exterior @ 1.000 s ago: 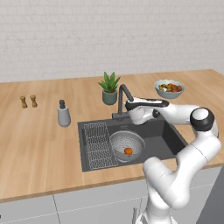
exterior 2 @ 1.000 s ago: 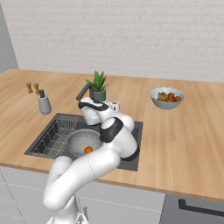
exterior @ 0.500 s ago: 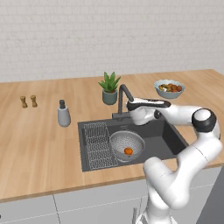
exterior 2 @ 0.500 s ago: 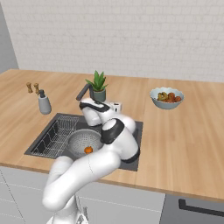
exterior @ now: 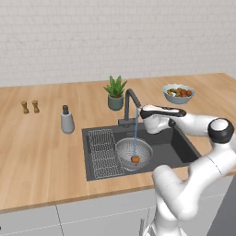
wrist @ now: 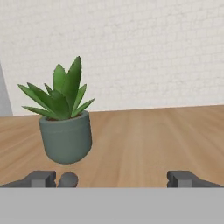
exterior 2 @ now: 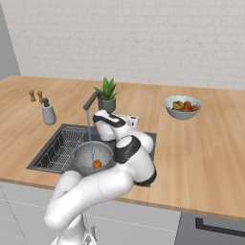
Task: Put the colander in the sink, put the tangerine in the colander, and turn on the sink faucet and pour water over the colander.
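Fingers (wrist: 43, 178) spread, empty, facing potted plant (wrist: 65, 127); base views show water stream (exterior: 135, 138) hitting tangerine (exterior: 135, 159), seemingly.

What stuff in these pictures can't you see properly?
- The gripper: in the hand view just its two dark fingertips poke up, wide apart; the grey band cuts off the rest.
- The sink's far right part: in the right base view the white arm covers it.
- The fruit bowl: too small in the left base view to tell which fruits.
- The two small brown shakers: too tiny to tell apart.
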